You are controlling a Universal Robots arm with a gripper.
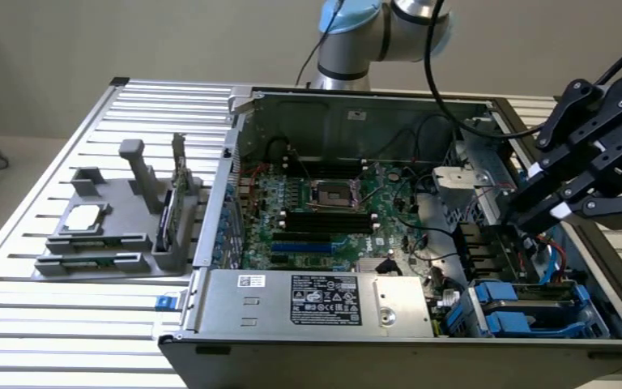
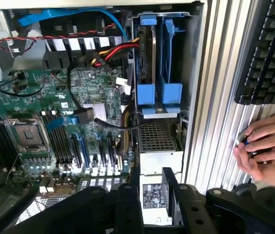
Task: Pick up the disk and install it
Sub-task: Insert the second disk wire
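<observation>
In the wrist view, the gripper (image 2: 152,197) is seen nearest the camera, its two black fingers (image 2: 129,207) standing apart with a clear gap between them and nothing held there. Just beyond the fingertips lies the grey power-supply box (image 2: 159,161) with its perforated panel and label. Farther on, the disk (image 2: 153,63) is seated upright in the drive bay (image 2: 194,58) of the open computer case, edged by its bright blue rails. Beside the bay, the green motherboard (image 2: 54,117) is spread out, with a processor socket (image 2: 30,134) and black memory slots (image 2: 59,144). Outside the case, on the slatted metal table (image 2: 215,122), a person's hands (image 2: 264,148) are seen close together, and a black keyboard (image 2: 271,53) lies farther back.

In the exterior view, the gripper (image 1: 533,215) is held above the case's interior at the exterior view's right, over the area near the drive bay (image 1: 533,312), where blue rails are visible at the near corner. A grey fixture (image 1: 117,219) carrying small parts rests on the table at the exterior view's left.
</observation>
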